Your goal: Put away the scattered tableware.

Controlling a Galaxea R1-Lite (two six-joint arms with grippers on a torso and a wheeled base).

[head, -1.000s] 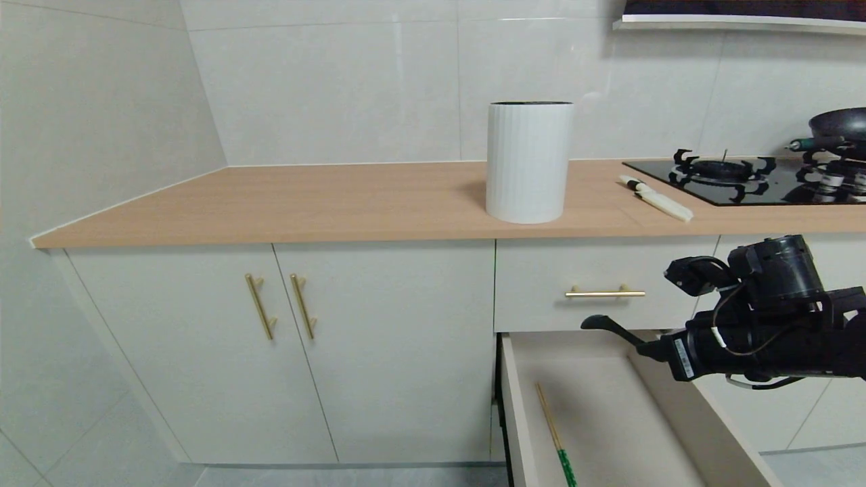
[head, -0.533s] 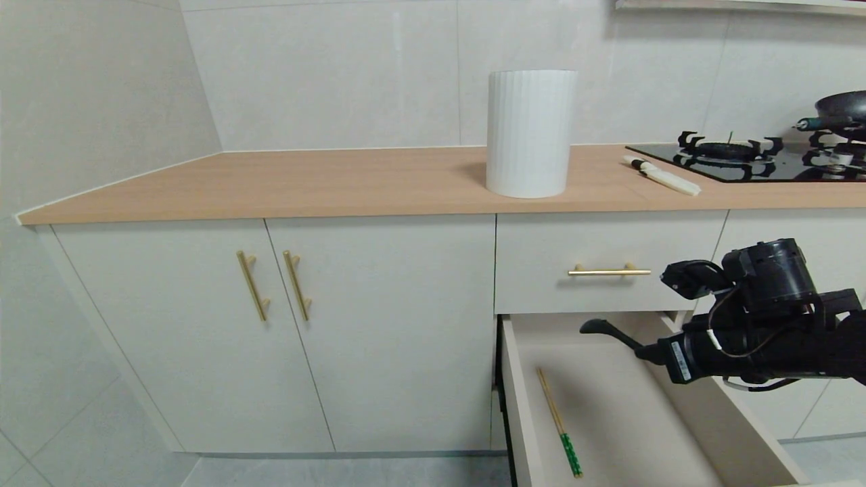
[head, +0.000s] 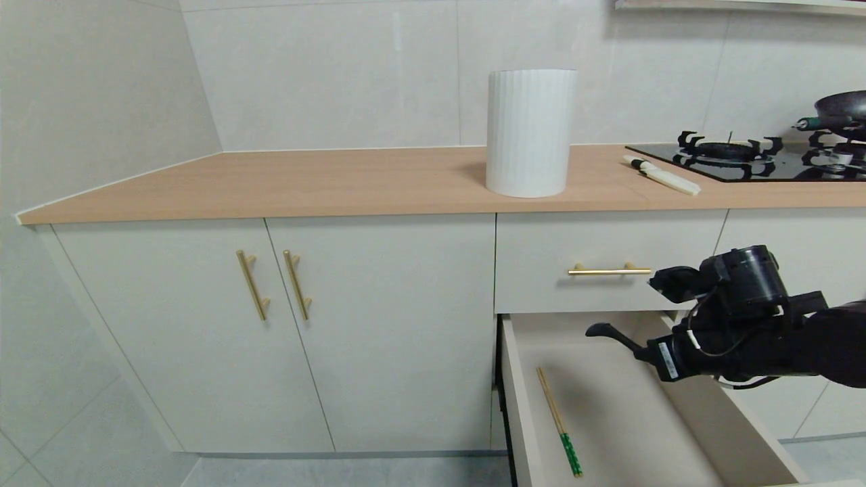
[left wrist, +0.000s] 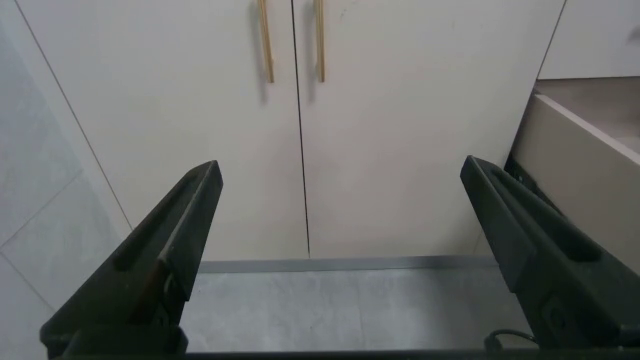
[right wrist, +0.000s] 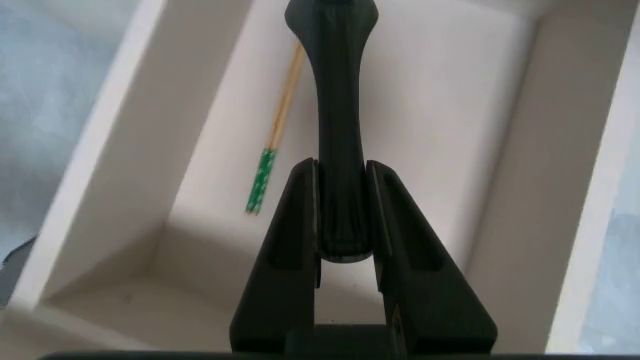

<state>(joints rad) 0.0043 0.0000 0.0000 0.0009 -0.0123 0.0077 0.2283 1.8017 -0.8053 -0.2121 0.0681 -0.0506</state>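
From my left arm's camera, the left gripper (left wrist: 340, 260) has its two black fingers spread wide with nothing between them. It faces the pale cream double cabinet doors (head: 270, 325) with slim gold bar handles (head: 254, 284), low down near the grey floor.

Above the doors runs the light wooden countertop (head: 304, 182). Toward its middle a tall white ribbed cylindrical container (head: 529, 132) stands upright.

Below and just right of the container, the pale cream lower drawer (head: 517, 406) is pulled open. A pair of thin wooden chopsticks with green ends (head: 559, 431) lies flat on its floor, close to the left wall.

The right gripper (head: 653, 352) hangs over the open drawer, its fingers clamped on a long slender black utensil (head: 612, 333). The utensil's rounded tip points out over the drawer's back part, clear of the chopsticks. I can't tell what kind of utensil it is.

Further right on the counter, a knife with a cream handle (head: 662, 179) lies just beside the black glass gas hob (head: 744, 169). A dark pan (head: 842, 107) sits on the far burner.
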